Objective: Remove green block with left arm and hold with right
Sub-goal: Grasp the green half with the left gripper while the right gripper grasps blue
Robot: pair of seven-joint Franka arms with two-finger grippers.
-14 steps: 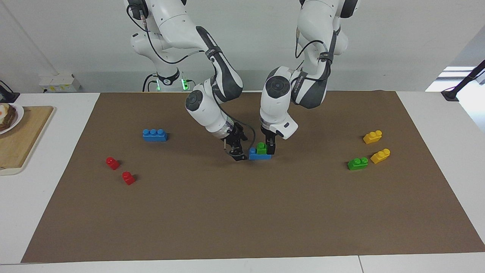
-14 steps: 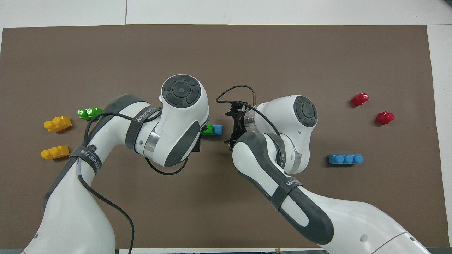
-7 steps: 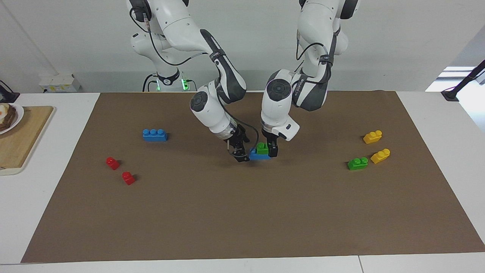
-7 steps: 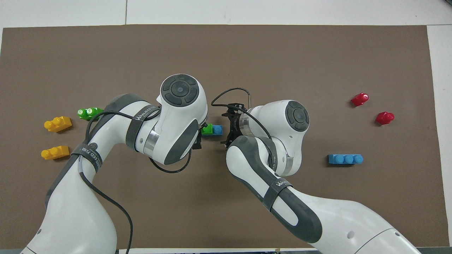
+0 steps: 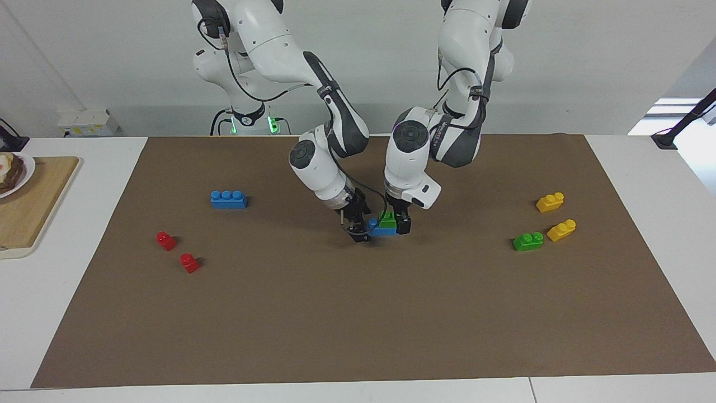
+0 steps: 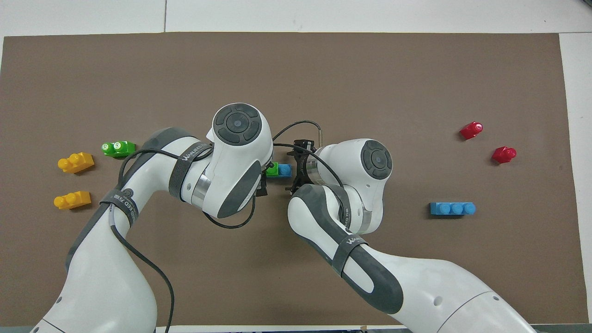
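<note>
Left gripper point(image 5: 398, 223) open at green block point(image 5: 386, 217), stacked atop blue brick point(image 5: 384, 230); right gripper point(image 5: 358, 229) beside brick's end, fingers fully open.

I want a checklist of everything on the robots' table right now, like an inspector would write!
Surface: brown mat on a white table.
Job's things: green block stacked on a blue brick mid-mat, between both grippers.
Clutter: second green block, two yellow bricks, long blue brick, two red blocks.
Grippers: left gripper down at the green block; right gripper at the blue brick's end.
Cables: black cable looping by the right wrist.
Surroundings: wooden board with a plate at the right arm's end.
</note>
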